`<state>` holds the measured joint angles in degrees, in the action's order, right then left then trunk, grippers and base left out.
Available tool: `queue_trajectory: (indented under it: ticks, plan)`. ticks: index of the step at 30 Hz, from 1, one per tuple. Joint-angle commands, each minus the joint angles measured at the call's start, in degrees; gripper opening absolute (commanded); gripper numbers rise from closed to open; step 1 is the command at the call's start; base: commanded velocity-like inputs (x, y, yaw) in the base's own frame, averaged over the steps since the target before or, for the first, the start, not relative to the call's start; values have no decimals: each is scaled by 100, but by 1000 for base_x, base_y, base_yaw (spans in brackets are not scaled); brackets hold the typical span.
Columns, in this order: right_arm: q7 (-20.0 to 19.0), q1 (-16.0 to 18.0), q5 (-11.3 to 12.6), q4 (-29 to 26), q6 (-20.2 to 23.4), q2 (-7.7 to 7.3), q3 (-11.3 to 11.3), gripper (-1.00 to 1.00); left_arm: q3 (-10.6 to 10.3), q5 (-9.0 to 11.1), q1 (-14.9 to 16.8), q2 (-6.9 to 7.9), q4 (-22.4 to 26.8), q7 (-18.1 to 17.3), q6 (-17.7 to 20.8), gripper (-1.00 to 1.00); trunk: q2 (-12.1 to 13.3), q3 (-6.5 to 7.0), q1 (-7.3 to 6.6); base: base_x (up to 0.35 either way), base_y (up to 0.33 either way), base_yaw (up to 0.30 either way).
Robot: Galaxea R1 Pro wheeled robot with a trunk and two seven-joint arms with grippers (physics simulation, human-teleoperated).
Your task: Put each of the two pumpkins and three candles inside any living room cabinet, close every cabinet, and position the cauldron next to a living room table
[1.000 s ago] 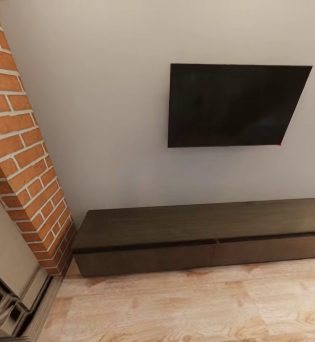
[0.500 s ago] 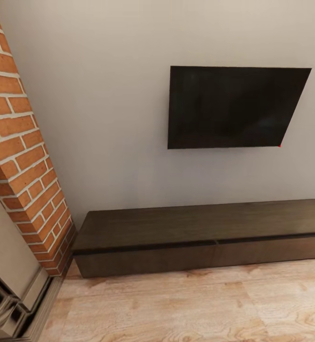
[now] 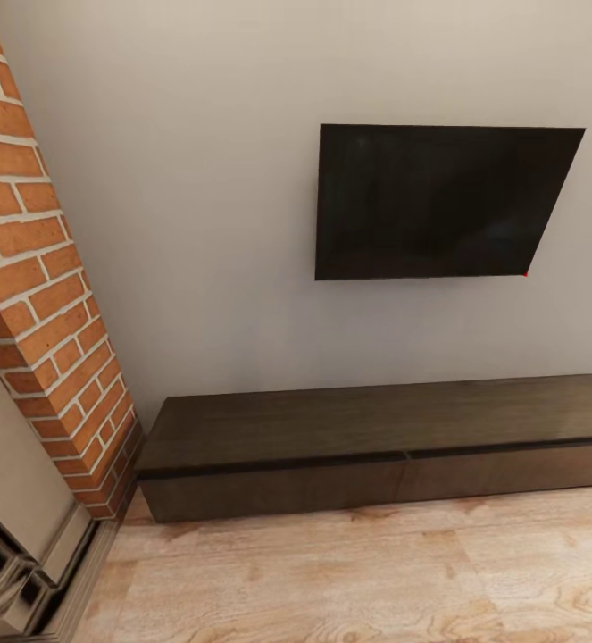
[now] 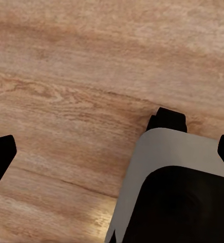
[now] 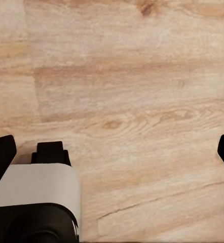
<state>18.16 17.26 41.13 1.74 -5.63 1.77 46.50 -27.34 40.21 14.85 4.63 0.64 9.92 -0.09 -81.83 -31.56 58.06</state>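
Observation:
The cabinet [image 3: 376, 418] is a long low dark-brown unit against the wall ahead, and its drawer fronts [image 3: 278, 489] sit flush and shut. The pumpkins, candles, cauldron and table are out of view. In the left wrist view my left gripper [image 4: 112, 157] hangs open over the wood floor, its black fingertips [image 4: 0, 157] at the picture's edges with nothing between them. My right gripper [image 5: 112, 159] is likewise open above the floor, its fingertips [image 5: 0, 154] wide apart and holding nothing.
A black TV [image 3: 438, 201] hangs on the grey wall above the cabinet. A red brick fireplace column [image 3: 37, 295] stands at the left, with a grey hearth surround [image 3: 19, 554] below it. Light wood floor [image 3: 358, 572] lies in front. Part of my own base [image 4: 178, 197] shows under the left gripper.
The whole head picture slid down slightly a second ago, so the camera moved. Nothing has changed in the last half second.

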Motion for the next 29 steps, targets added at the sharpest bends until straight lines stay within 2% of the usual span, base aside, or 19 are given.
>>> queue_trajectory:
  ticks: [1, 8, 29]
  plan:
    - [3, 6, 60, 22, -21, -22, 46, 100, -50, 41, 1, -7, 7, 19, 0, 100, -3, -5, 0, 0, 0, 0]
    - [-14, 6, 28, 31, -9, -61, 59, 100, -46, 66, 1, -44, 7, 19, 0, 100, -3, -5, 0, 0, 0, 0]
    - [-58, 5, 14, -18, -18, -43, 62, 100, -43, 75, 1, -42, 7, 19, -3, 100, -3, -5, 0, 0, 0, 0]
